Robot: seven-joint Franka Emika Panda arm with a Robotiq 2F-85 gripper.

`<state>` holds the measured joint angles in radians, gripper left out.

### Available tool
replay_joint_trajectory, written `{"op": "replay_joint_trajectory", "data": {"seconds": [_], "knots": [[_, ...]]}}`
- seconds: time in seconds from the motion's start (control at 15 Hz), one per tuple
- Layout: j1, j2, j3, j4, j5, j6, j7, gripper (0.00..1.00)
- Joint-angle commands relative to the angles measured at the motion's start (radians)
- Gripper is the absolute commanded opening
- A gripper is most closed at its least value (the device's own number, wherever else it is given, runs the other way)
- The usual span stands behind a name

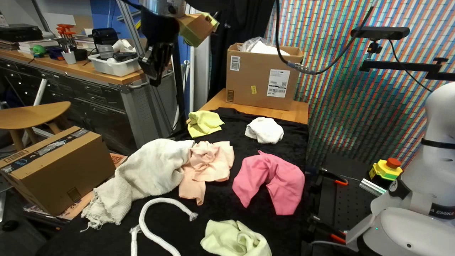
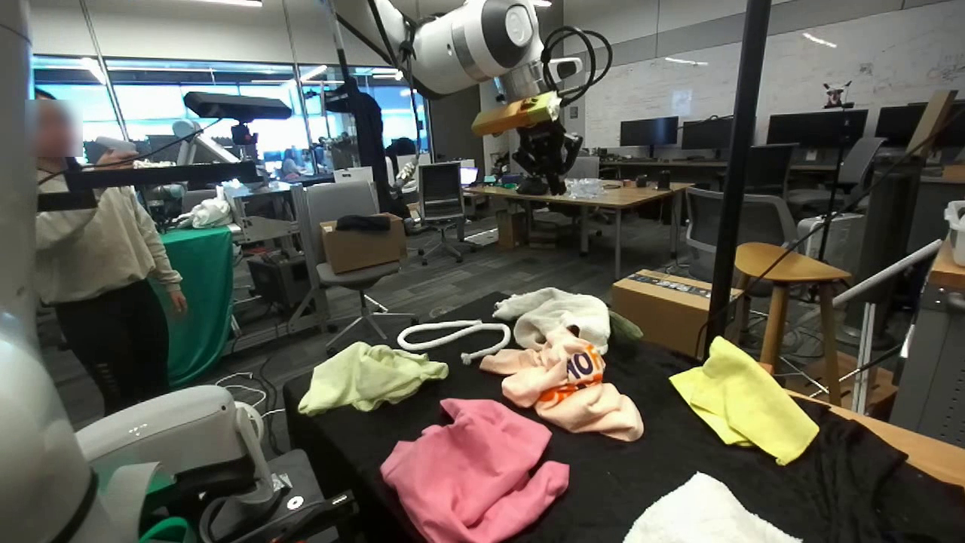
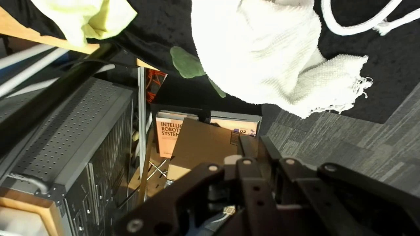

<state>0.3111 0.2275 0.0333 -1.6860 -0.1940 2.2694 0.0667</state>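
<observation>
While the gripper (image 3: pixel 258 141) hangs high and touches nothing, its fingers look pressed together, with nothing to be seen between them. The white towel (image 3: pixel 259 55) with the frayed end looks nearest; it lies on the black cover (image 1: pixel 220 199), against the peach cloth (image 1: pixel 213 160).

In the wrist view the fingertips show against a cardboard box (image 3: pixel 206 141) beyond the edge of that cover, so a straight drop from here might miss the towel and knock the box. A sideways swing could clip the dark pole (image 2: pixel 739 173) that stands beside the cover. Meeting the towel with the fingers together would probably only shove it into a heap, and tugging it could drag the peach cloth along, since the two touch. Its frayed end might also snag.

What the green thing (image 3: pixel 187 64) poking out from under the towel is, I cannot tell. Glare washes out the towel's folds in the wrist view, whose top edge cuts it short. Each exterior view crops a cloth at its bottom edge: the pale green cloth (image 1: pixel 236 240) and the small white cloth (image 2: pixel 709 516). Folds hide part of the print on the peach cloth.
</observation>
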Motion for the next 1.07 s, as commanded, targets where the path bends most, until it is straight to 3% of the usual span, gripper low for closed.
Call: {"op": "replay_joint_trajectory", "data": {"seconds": [0.0, 0.4, 0.47, 0.6, 1.0], "knots": [[-0.051, -0.118, 0.031, -0.136, -0.017, 0.056, 0.043, 0.07], [-0.103, -0.161, 0.043, -0.303, -0.021, 0.111, 0.066, 0.08], [-0.108, -0.157, 0.043, -0.335, -0.022, 0.123, 0.066, 0.32], [-0.119, -0.141, 0.044, -0.395, -0.013, 0.156, 0.069, 0.36], [-0.126, -0.098, 0.068, -0.517, 0.082, 0.121, 0.063, 0.83]]}}
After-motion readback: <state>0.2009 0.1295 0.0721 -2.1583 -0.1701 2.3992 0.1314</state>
